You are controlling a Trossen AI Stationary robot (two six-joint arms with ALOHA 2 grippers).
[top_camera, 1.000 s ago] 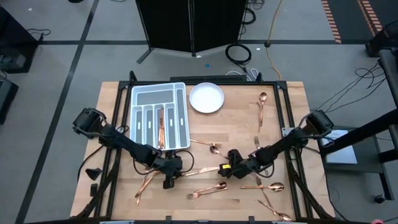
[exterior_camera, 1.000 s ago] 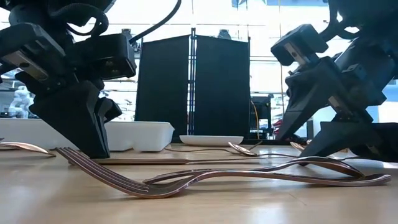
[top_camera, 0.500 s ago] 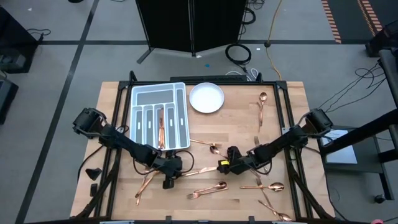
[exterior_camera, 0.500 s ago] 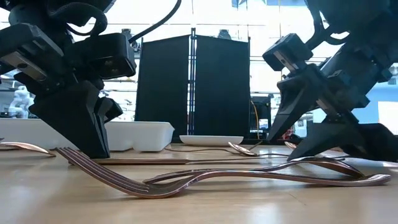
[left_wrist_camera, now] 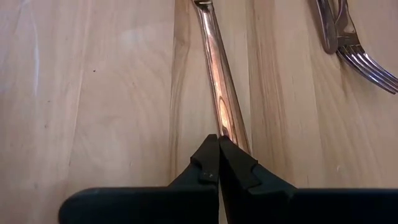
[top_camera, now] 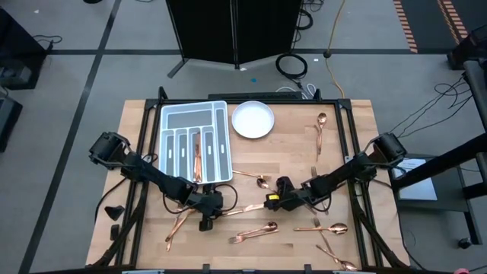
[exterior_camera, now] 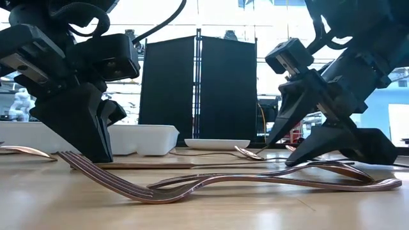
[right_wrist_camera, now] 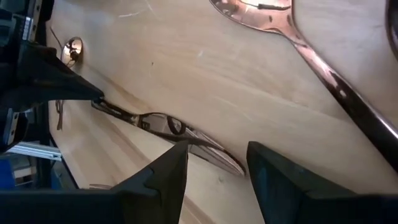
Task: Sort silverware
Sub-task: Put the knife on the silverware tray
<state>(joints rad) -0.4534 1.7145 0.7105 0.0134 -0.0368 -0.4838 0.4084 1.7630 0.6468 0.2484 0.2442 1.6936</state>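
— Nearest the front edge of the tabletop (top_camera: 289, 156), what is lying around?
— Loose silverware (top_camera: 255, 233): forks and spoons are sitting scattered between and beyond both arms.
— And the grippers?
— Left gripper (top_camera: 215, 207) is resting with jaws fully closed, tips on a copper handle (left_wrist_camera: 219, 93). Right gripper (top_camera: 268, 204) is down at the tabletop just beside it, jaws spread, holding nothing, with a fork (right_wrist_camera: 180, 132) lying ahead of it.
— Farther back?
— Some silverware is lying in the grey tray (top_camera: 169, 116); the white plate (top_camera: 252, 119) is sitting next to it.
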